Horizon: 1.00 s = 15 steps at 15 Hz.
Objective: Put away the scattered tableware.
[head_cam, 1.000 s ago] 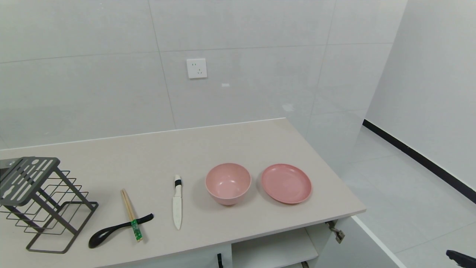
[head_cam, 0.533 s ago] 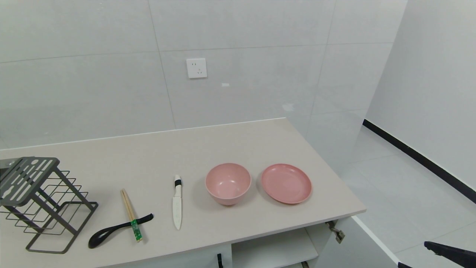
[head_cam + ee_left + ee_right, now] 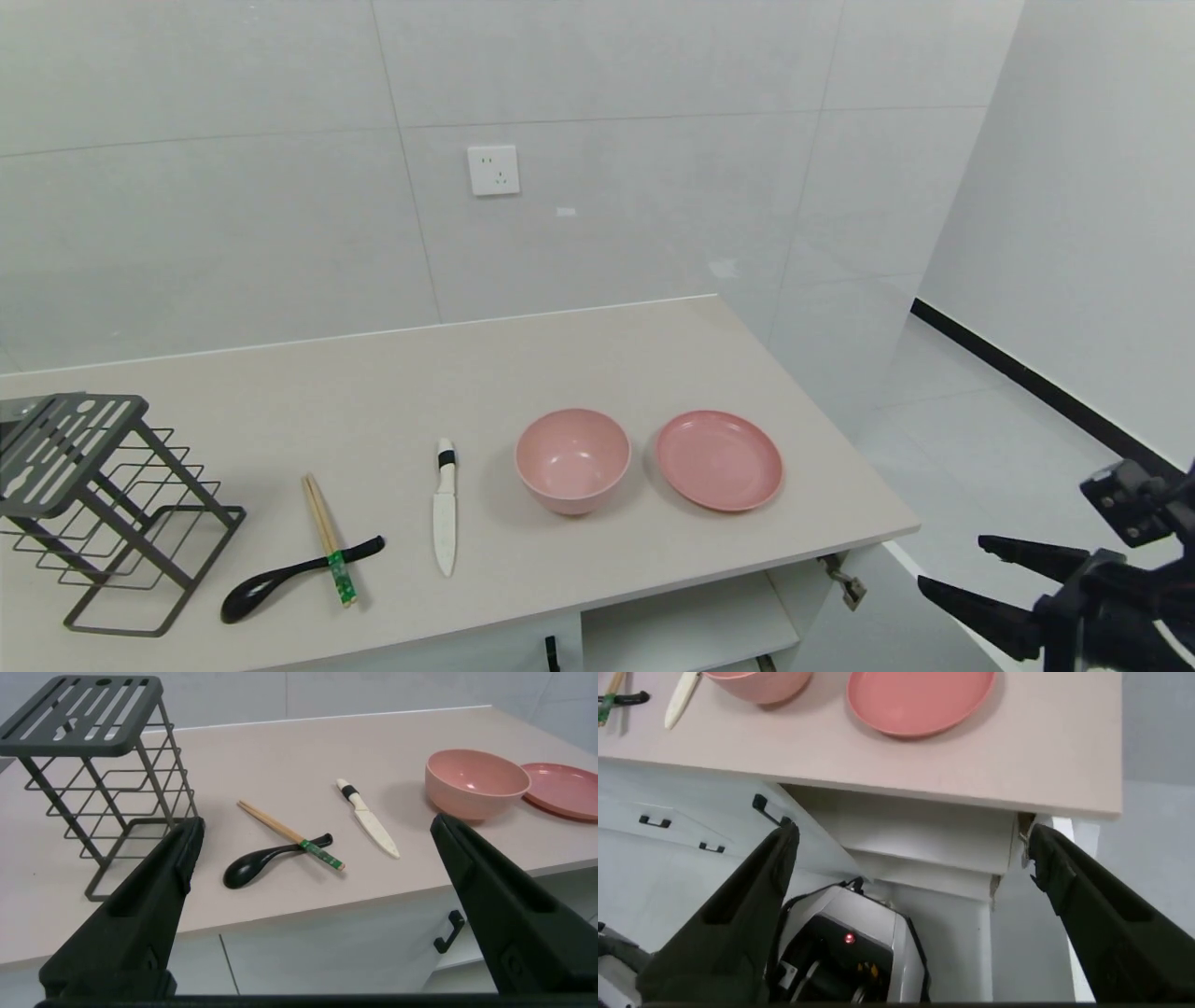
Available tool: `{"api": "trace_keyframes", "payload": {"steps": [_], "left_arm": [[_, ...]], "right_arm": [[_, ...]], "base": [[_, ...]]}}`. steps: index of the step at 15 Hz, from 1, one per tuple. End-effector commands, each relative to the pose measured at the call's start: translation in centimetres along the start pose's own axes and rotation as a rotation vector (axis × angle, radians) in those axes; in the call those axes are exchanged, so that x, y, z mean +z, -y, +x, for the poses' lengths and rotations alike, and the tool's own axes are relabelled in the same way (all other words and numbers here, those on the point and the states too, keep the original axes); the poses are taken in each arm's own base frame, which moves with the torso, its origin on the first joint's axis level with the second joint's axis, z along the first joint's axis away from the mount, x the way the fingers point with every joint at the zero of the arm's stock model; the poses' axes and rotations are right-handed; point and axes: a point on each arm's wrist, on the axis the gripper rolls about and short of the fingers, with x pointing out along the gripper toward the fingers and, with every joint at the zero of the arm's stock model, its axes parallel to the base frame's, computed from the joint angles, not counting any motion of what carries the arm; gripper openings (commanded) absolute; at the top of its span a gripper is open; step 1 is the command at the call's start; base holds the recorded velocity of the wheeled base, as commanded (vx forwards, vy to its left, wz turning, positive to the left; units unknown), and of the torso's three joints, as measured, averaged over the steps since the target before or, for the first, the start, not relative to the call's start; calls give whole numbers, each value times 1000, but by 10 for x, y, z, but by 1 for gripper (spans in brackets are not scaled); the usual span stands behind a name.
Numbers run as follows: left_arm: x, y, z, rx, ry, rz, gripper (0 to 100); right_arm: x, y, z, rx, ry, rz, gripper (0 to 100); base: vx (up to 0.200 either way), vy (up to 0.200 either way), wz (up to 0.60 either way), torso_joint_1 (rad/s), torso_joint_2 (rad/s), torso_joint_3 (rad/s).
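Off the counter edge, the right tool, partly cut off, gapes empty like the left tool.

Head above, wrists likely nearer counter

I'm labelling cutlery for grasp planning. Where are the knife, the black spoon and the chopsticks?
knife (image 3: 445,511), head view, on the blade below the handle.
black spoon (image 3: 294,569), head view, on the middle of its handle.
chopsticks (image 3: 324,527), head view, on the bare wooden shafts.
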Motion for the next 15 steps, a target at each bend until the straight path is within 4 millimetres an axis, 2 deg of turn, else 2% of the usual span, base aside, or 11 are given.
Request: {"api": "trace_keyframes", "payload": {"steps": [1, 4, 5, 7, 10, 13, 15], "left_arm": [[0, 0, 0, 0, -1, 0, 100], [0, 0, 0, 0, 0, -1, 100], [0, 0, 0, 0, 0, 0, 100], [0, 0, 0, 0, 0, 0, 100], [0, 0, 0, 2, 0, -1, 100], [0, 0, 0, 2, 0, -1, 100], [0, 0, 0, 2, 0, -1, 100]], "right_arm": [[-7, 4, 43, 55, -69, -19, 100], [-17, 1, 80, 81, -96, -50, 100], [-17, 1, 85, 86, -98, -52, 100], [-5, 8, 104, 80, -47, -68, 100], [-2, 13, 125, 71, -41, -53, 100], [12, 30, 165, -21, 29, -10, 100], [12, 38, 187, -21, 46, 14, 100]], "base": [[0, 0, 0, 0, 0, 0], [0, 0, 0, 0, 0, 0], [0, 0, 0, 0, 0, 0], [0, 0, 0, 0, 0, 0], [0, 0, 0, 0, 0, 0], [0, 0, 0, 0, 0, 0], [0, 0, 0, 0, 0, 0]]}}
